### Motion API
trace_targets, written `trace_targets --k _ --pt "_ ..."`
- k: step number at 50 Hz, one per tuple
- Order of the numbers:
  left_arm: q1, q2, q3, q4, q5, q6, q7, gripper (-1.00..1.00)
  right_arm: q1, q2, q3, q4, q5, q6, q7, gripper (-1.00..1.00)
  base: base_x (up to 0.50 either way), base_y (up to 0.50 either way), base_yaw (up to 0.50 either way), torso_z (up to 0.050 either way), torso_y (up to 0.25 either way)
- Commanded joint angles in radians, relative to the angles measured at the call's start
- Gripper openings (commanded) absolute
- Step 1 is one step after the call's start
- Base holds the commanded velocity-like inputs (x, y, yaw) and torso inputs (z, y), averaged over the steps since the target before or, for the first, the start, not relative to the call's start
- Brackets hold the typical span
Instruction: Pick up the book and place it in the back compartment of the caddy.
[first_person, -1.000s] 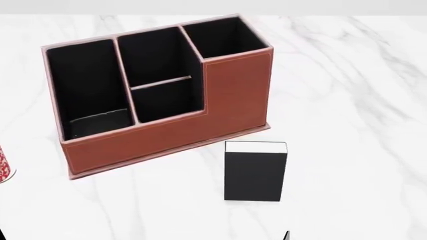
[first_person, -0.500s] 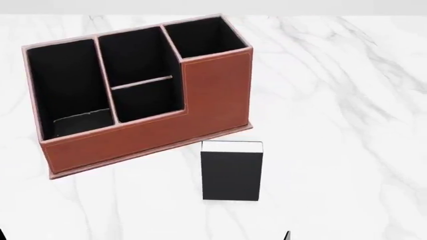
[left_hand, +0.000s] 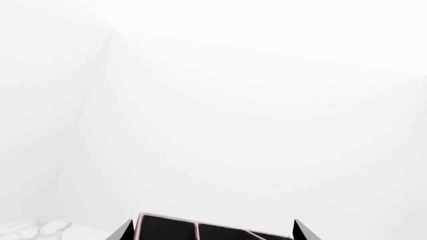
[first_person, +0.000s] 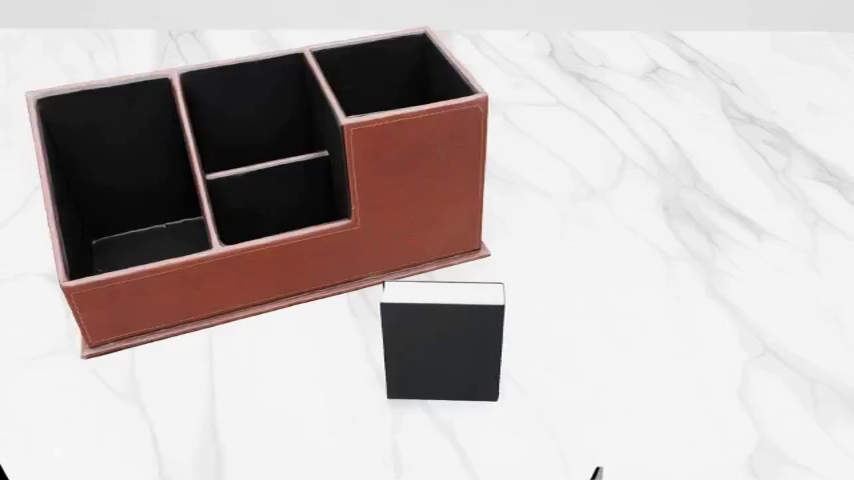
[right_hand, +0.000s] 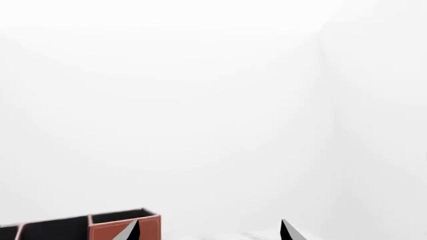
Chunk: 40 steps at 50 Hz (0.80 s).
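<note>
I see the black book (first_person: 443, 343) standing upright on the white marble table (first_person: 694, 250), near its front edge, just in front of the red-brown caddy (first_person: 267, 270) but not touching it. The caddy sits toward the back edge, all compartments empty. My left gripper (left_hand: 210, 231) and right gripper (right_hand: 209, 231) both show spread fingertips, holding nothing.

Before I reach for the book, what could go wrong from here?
The book stands upright close in front of the caddy; a sideways nudge could tip it, or push it against the caddy's base. Both tools are barely in the head view, and the wrist views show mostly white wall, not the book, so the approach would start nearly blind.
</note>
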<state>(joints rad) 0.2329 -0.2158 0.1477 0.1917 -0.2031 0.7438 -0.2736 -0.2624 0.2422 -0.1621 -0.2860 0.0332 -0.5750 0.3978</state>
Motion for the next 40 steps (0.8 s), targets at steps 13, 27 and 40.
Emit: trace_targets --k 13,27,40 --pt "0.001 -0.007 0.005 0.003 0.002 0.004 -0.012 1.00 -0.024 0.007 0.002 -0.011 -0.045 -0.060 0.024 1.00 0.09 0.00 0.00 0.000 0.000" --pt "0.000 -0.011 0.009 0.001 0.005 0.005 -0.019 1.00 -0.013 0.010 -0.010 0.002 -0.044 -0.059 0.027 1.00 0.15 0.00 0.00 0.000 0.000" --pt "-0.005 -0.015 0.013 -0.006 0.002 0.005 -0.022 1.00 -0.008 0.015 -0.016 0.007 -0.043 -0.054 0.032 1.00 0.15 0.00 0.00 0.000 0.000"
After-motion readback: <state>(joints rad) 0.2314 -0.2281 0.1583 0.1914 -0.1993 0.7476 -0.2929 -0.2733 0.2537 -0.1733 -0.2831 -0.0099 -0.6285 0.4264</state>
